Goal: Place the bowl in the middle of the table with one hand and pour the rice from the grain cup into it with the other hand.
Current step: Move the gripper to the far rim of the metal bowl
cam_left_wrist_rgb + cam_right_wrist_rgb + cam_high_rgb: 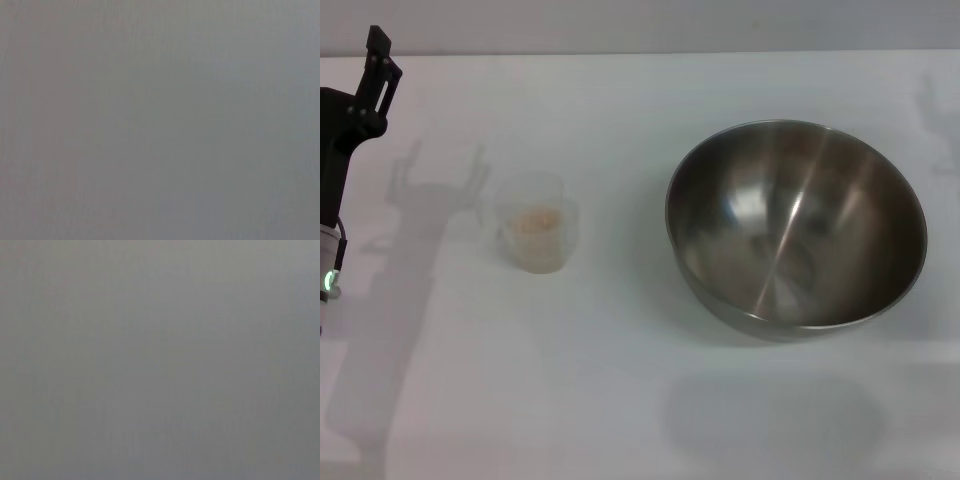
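The steel bowl [796, 228] stands empty on the right half of the white table [620, 380]. The clear grain cup [533, 233] stands upright left of centre, with a low layer of pale rice [536, 222] in it. My left gripper [375, 75] hangs at the far left edge, well left of the cup and apart from it. It holds nothing, and its shadow on the table shows two spread fingers. My right gripper is out of the head view. Both wrist views show only plain grey.
The table's far edge runs along the top of the head view. A bare stretch of tabletop lies between cup and bowl and in front of both.
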Robot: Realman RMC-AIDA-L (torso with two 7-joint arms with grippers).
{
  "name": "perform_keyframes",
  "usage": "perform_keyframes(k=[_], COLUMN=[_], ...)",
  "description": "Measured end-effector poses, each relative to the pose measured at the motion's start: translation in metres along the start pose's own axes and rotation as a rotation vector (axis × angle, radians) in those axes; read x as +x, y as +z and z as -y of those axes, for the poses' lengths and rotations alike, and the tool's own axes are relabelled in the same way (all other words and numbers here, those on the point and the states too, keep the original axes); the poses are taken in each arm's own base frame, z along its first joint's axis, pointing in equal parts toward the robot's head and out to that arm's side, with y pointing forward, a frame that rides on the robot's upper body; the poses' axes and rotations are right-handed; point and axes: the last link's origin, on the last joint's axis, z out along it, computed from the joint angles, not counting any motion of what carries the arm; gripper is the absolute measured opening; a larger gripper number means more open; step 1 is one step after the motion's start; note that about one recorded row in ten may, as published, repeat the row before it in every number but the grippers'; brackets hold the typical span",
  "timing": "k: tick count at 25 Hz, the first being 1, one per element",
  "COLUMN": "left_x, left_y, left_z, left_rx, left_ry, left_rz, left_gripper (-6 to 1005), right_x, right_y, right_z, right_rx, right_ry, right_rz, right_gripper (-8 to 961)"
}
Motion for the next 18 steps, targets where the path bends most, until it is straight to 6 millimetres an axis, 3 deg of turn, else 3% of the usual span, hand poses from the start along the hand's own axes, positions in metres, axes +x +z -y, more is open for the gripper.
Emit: perform_keyframes(k=[7,13,18], left_x=[-0.001,-0.001,0.0], left_y=[-0.001,-0.001,0.001], left_z=[0.001,0.002,0.002], left_rx=[0.003,0.005,0.005], left_ry=[0.001,0.002,0.003], left_rz=[0.007,0.008,0.005], left_gripper=[829,829,828], right_x=[-0.006,-0.003,-0.005], right_y=[0.001,0.013,0.031], right_z=[-0.004,-0.011,-0.031], right_rx=[-0.006,-0.006,-0.04], right_ry=[-0.193,-0.144,-0.044], right_rz=[0.043,-0.016,-0.161], right_gripper=[657,648,641])
